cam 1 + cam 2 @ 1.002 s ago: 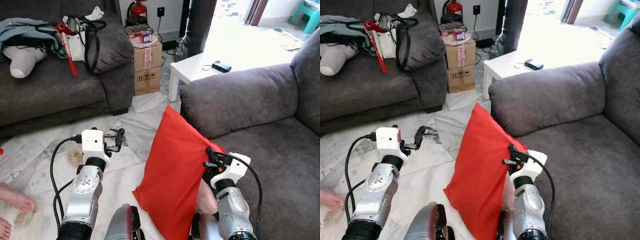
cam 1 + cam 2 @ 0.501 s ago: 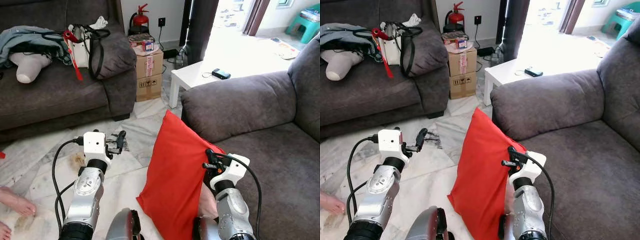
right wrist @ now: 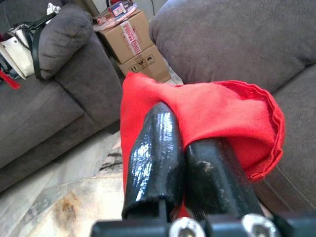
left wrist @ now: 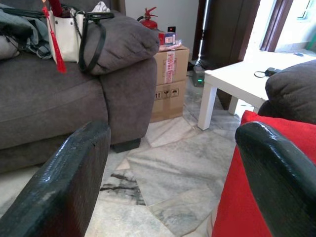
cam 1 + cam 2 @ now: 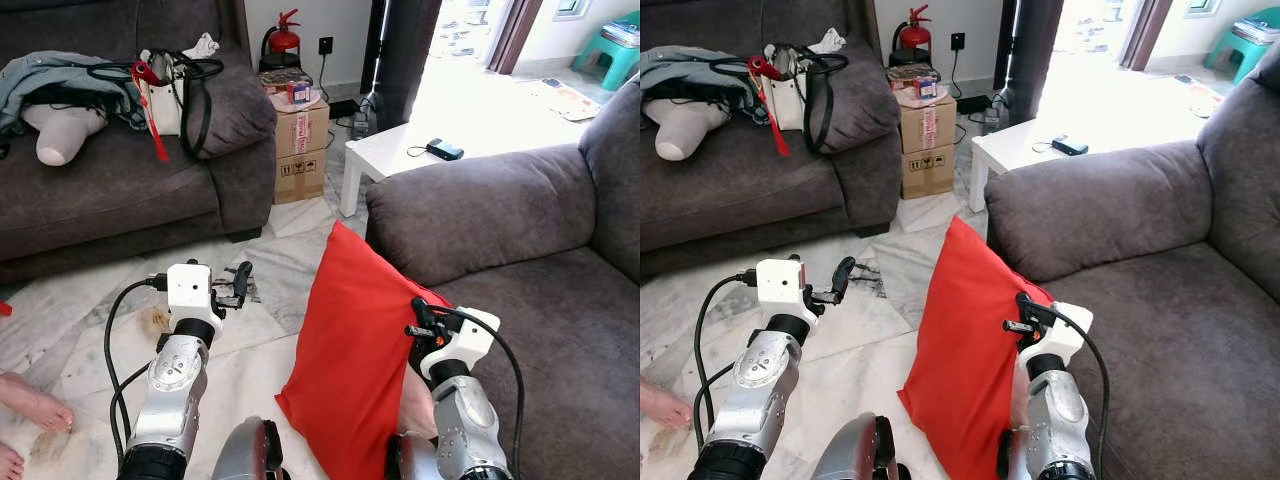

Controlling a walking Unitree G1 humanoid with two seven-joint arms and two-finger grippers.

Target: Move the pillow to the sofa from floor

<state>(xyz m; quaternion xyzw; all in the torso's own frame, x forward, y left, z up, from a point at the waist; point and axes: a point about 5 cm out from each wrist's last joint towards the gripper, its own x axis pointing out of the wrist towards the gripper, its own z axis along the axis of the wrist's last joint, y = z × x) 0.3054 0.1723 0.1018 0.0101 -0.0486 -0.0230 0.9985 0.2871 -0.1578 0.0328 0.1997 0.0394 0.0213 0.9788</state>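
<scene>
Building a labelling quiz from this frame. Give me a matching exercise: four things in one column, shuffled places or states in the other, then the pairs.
Things
1. red pillow
2. left gripper
3. right gripper
4. cardboard box

Places or states
A. stands on the floor beside the far sofa's armrest
B. open, holding nothing, above the marble floor
C. shut on a fold of red fabric
D. upright, leaning against the front of the near sofa

Pairs: 1-D, 2-B, 3-C, 4-A
</scene>
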